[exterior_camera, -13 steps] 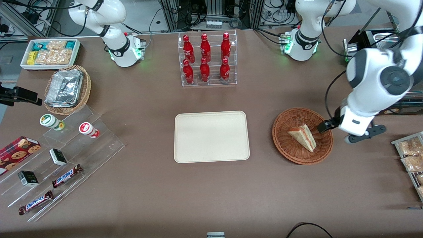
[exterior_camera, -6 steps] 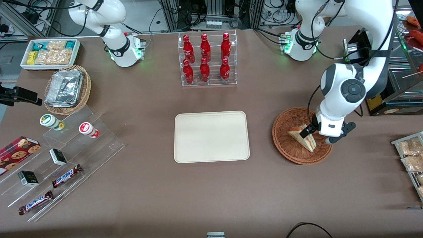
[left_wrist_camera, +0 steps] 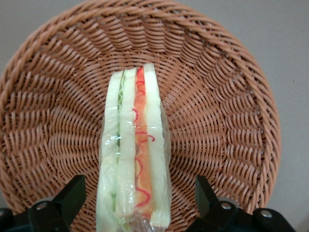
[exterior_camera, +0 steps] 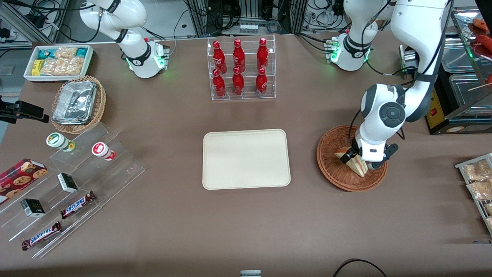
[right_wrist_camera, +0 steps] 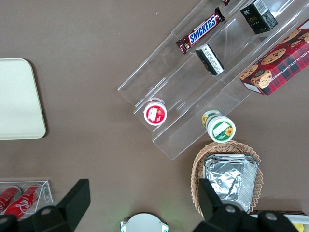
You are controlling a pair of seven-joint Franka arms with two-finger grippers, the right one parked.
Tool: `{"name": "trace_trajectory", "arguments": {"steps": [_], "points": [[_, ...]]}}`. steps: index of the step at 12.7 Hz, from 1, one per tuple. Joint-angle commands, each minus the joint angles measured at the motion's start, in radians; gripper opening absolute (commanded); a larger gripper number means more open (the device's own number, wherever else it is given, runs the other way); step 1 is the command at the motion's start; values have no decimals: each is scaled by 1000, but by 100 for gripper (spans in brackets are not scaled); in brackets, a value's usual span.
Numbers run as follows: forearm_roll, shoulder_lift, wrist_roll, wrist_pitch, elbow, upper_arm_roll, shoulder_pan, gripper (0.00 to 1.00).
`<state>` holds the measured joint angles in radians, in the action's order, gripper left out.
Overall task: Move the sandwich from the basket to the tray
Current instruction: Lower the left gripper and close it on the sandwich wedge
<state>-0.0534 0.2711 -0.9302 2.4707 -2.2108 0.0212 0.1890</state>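
Brown table; sandwich [left_wrist_camera: 135, 154] in basket [left_wrist_camera: 227, 111], between spread tool [left_wrist_camera: 137, 200] fingers.

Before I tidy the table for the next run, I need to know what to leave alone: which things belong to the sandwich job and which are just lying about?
In the job:
sandwich, lying in the basket
tray, nothing on it
gripper, jaws open either side of the sandwich

Lying about:
red bottles in a clear rack
foil basket
box of snack packets
Snickers bars
cookie box

"SNICKERS" on two candy bars [exterior_camera: 41, 235] [exterior_camera: 77, 204] — "CHOCOLATE CHIP" on the red cookie box [right_wrist_camera: 276, 66]
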Motion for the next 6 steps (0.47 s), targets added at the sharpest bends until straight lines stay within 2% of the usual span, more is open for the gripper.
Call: {"name": "trace_trajectory", "arguments": {"steps": [1, 2, 4, 6], "points": [[-12, 16, -25, 14, 6, -9, 14, 35], [-14, 16, -18, 8, 9, -9, 14, 0], [-20, 4, -7, -19, 22, -12, 10, 0], [-22, -19, 7, -201, 127, -12, 9, 0]]}}
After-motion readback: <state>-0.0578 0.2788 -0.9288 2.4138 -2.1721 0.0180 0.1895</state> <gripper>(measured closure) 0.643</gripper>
